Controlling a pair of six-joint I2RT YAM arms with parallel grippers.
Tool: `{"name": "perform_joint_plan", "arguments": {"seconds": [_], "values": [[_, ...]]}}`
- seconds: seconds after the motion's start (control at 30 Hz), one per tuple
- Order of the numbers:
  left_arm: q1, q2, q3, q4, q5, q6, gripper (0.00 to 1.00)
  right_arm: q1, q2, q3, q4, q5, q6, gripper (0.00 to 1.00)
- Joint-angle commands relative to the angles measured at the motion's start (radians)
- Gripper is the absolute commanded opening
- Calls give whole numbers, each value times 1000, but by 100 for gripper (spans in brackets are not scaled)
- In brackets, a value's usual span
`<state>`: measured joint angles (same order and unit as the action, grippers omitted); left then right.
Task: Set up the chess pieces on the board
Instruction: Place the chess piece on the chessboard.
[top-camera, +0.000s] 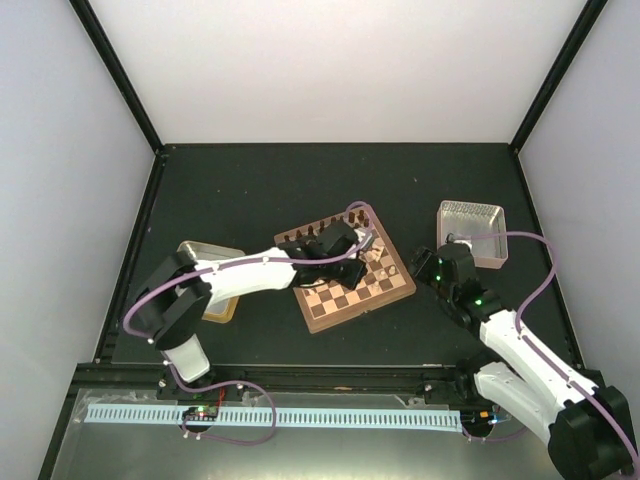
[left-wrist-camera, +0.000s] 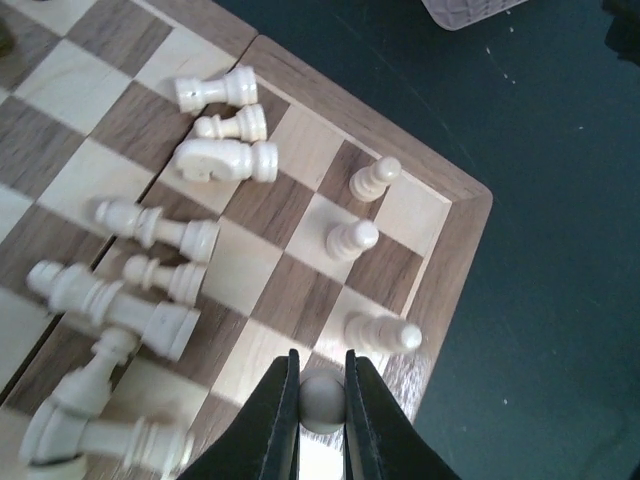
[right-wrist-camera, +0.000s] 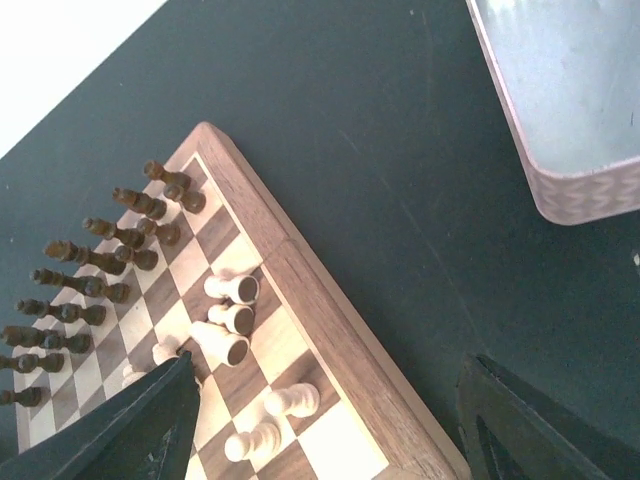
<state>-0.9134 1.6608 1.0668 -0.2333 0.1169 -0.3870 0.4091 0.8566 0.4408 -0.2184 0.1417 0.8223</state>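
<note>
Left gripper (left-wrist-camera: 321, 372) is clamping a cream pawn (left-wrist-camera: 322, 402) over the chessboard (left-wrist-camera: 452, 265); right gripper (right-wrist-camera: 335, 420) is hovering spread wide, empty

Cream chess pieces (left-wrist-camera: 225, 160) lie mostly toppled near one corner of the checkered wooden board (left-wrist-camera: 452, 280); three seemingly stand upright.
</note>
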Motion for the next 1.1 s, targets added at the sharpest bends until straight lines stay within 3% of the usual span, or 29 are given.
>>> {"name": "perform_joint_plan", "arguments": {"seconds": [0.0, 0.33, 0.63, 0.93, 1.07], "values": [[-21, 90, 92, -2, -53, 48, 4, -10, 4, -22, -29, -27, 45, 72], [-22, 224, 162, 6, 17, 56, 6, -16, -18, -44, -15, -50, 15, 72], [-21, 260, 181, -7, 22, 51, 25, -20, -30, -51, -19, -53, 1, 72], [-17, 201, 161, -2, 40, 46, 27, -20, -34, -32, -34, -71, -6, 72], [-4, 107, 136, 12, 34, 34, 34, -20, -17, 13, -62, -112, -53, 72]]}}
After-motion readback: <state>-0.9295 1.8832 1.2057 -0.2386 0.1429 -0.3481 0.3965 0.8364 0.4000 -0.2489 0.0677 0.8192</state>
